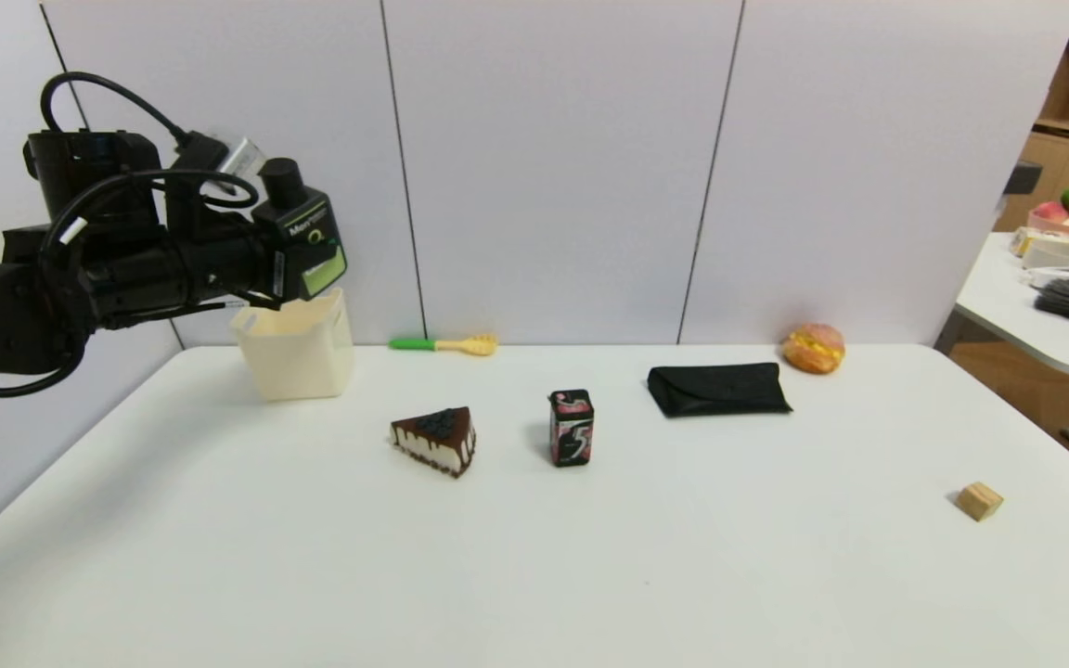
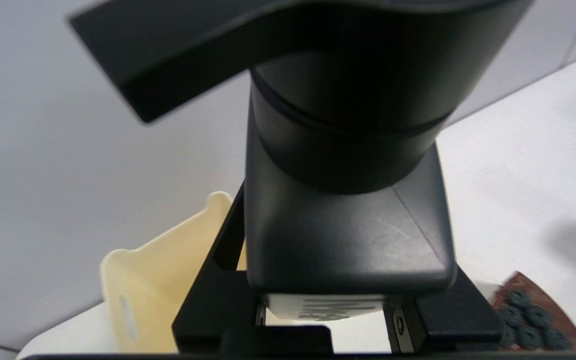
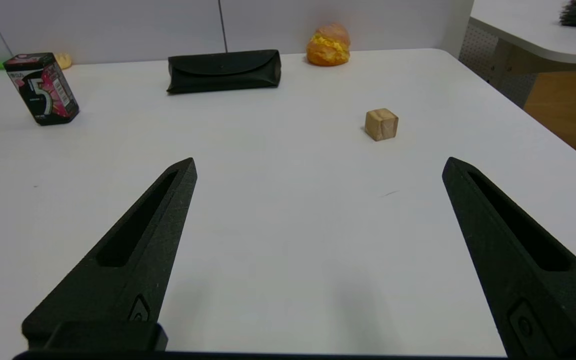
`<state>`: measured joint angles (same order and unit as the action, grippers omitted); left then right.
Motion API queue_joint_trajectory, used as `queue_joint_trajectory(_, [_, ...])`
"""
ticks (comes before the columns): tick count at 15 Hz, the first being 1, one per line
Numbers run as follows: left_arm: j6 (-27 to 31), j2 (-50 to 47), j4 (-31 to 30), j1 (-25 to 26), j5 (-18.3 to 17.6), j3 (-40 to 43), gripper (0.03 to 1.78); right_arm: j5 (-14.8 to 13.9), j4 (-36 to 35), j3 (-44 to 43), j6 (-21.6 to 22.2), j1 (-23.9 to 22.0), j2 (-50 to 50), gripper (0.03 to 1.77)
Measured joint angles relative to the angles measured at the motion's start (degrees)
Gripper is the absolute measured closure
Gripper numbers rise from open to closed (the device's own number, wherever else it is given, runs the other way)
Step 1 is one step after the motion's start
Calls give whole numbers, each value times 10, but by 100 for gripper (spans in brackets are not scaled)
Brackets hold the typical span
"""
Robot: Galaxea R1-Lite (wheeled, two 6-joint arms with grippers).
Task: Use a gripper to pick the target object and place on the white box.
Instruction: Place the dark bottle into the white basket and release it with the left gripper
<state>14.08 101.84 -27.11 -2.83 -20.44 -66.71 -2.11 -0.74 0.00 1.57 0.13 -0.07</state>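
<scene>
- The left gripper is up in the air at the far left of the table, squeezing a black pump bottle between its fingers
- The bottle is black with flat sides. It has a round black pump head on top, the word "Men" in light letters, and a light green label on its lower part
- The bottle stands almost upright, leaning a little, and hangs near the white basket, not yet over its open top. It does not touch the table
- In the left wrist view the bottle fills most of the picture, with the gripper's dark fingers pressed on both sides of it, and the cream basket sits to the left of it
- The basket is cream-white, wider at the top, with handle slots near the rim. It sits near the far left corner of the table, by the wall
- A slice of chocolate cake lies near the middle, with a black and red gum box standing just beside it
- A green and yellow toy spoon lies by the wall. A black glasses case and an orange bun are farther right
- A small wooden cube sits alone on the right side
- The right gripper is low over the table with its two pointed fingers spread wide apart, holding nothing
</scene>
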Motion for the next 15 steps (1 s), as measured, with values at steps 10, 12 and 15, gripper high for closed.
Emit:
queue_joint_trajectory(10, [-8, 125, 40, 82, 0, -111, 118, 0, 0, 0, 0, 0, 0, 10])
queue_joint_trajectory(12, [-8, 144, 40, 83, 0, -126, 118, 0, 0, 0, 0, 0, 0, 10])
queue_joint_trajectory(15, [-8, 162, 42, 85, 0, -133, 118, 0, 0, 0, 0, 0, 0, 10])
